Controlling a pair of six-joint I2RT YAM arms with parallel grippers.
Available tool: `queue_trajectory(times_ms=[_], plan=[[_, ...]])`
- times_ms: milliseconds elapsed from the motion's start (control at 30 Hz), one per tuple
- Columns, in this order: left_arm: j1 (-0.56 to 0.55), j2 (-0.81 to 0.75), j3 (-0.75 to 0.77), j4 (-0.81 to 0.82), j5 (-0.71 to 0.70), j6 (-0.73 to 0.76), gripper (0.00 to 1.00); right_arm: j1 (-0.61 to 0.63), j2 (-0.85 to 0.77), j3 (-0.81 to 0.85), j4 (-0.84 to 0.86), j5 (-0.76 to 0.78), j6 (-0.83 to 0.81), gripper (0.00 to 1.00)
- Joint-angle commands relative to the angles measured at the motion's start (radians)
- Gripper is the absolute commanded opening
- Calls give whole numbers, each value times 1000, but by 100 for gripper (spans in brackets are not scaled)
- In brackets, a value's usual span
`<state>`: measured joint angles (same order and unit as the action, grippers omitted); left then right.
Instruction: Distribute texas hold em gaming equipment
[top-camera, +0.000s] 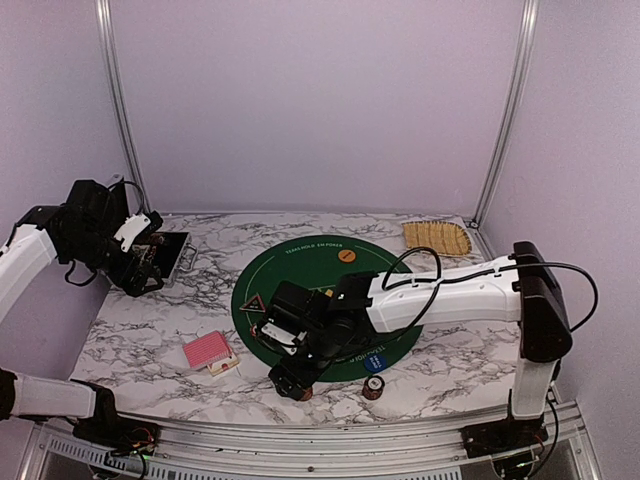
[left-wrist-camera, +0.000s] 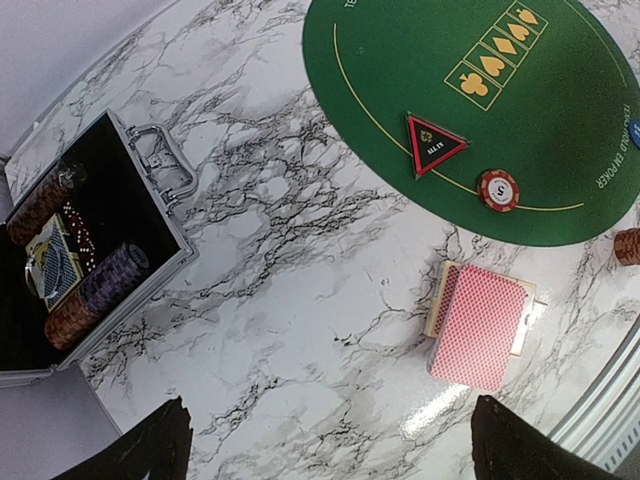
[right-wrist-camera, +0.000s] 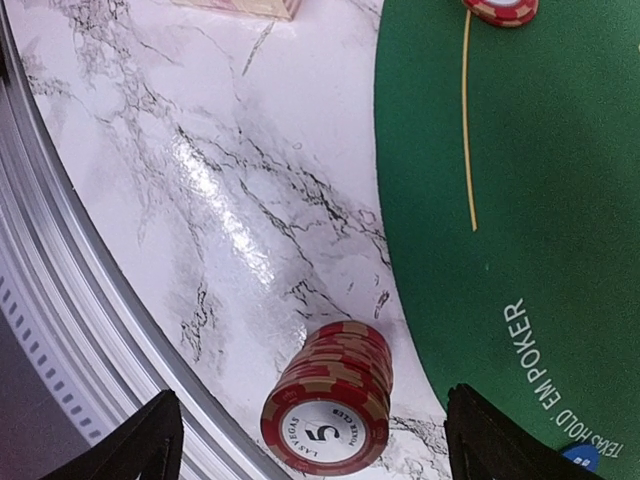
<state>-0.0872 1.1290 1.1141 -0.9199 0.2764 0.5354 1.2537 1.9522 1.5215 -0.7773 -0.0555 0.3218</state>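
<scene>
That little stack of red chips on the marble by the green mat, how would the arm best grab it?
Probably from straight above, fingers closing low on the round sides of the chip stack. It stands upright on the marble table beside the green mat, with room on either side; a low grip catches every chip.

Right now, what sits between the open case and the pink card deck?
Only bare marble tabletop separates case and deck, per the left wrist view.

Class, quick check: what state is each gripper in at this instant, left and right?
Left gripper: open, holding nothing.
Right gripper: open, its fingers on either side of the stack of red poker chips, not gripping it.
</scene>
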Motion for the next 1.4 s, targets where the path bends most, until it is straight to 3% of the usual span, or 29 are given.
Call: queue_trajectory(times_ms=[0,467,833,1367], plan=[[-3,-15,-9,-30,17,-7,99,10,20,23,-7,27,-2,86],[-3,-14,-2,-30,2,-6,99,24,37,12,-10,43,-6,56],[-3,-15,7,-30,-2,-5,99,24,20,36,-27,51,-2,18],[-3,-18,11,-30,-6,-3,99,14,-12,120,-100,98,11,7]])
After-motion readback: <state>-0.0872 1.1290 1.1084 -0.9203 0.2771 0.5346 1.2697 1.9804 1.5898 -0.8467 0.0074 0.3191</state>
